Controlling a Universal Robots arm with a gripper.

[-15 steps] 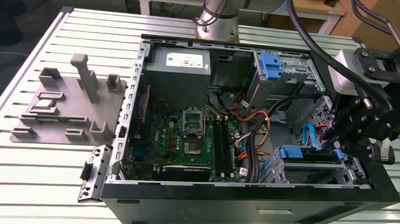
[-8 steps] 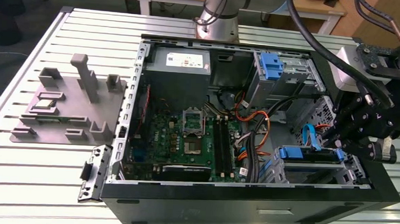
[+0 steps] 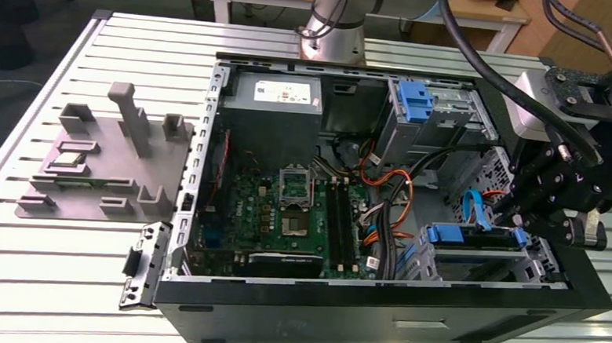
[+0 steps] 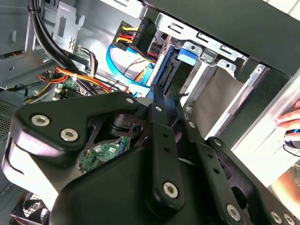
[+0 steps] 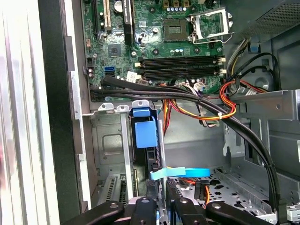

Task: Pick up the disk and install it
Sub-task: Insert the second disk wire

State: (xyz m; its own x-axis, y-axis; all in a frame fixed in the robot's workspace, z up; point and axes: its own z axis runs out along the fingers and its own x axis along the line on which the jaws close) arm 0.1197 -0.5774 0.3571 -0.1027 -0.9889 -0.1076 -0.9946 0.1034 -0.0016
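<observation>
An open computer case (image 3: 382, 317) is lying on its side on a slatted metal desk (image 3: 60, 261), and every position below is given relative to this case. Outside it, toward the exterior view's left, a grey fixture plate (image 3: 96, 168) carrying upright blocks is resting on the desk. Behind the case, the base of the robot arm (image 3: 329, 23) is rising from the desk. Inside, the green motherboard (image 3: 282, 217) is occupying the floor of the case, with its empty processor socket (image 3: 295, 187) near the middle. A grey power supply (image 3: 273, 99) with a white label is sitting in the rear corner on the exterior view's left. A metal drive cage (image 3: 435, 107) with a blue latch is standing in the rear corner on the exterior view's right. Orange, red and black cables (image 3: 389, 191) are running between the motherboard and the drive bays.

The disk (image 3: 475, 237), edged by its blue bracket, is sitting in the front bay on the exterior view's right, just inside the case wall; in the first wrist view its blue bracket tab (image 5: 144, 129) is showing upright in the bay. The black gripper (image 3: 523, 218) is hanging directly beside the disk at that same corner. Its fingers (image 5: 140, 208) are appearing in both wrist views (image 4: 161, 136), set close beside and above the disk, but whether they are clamping it cannot be told. A person's hand (image 4: 290, 129) is resting outside the case wall.
</observation>
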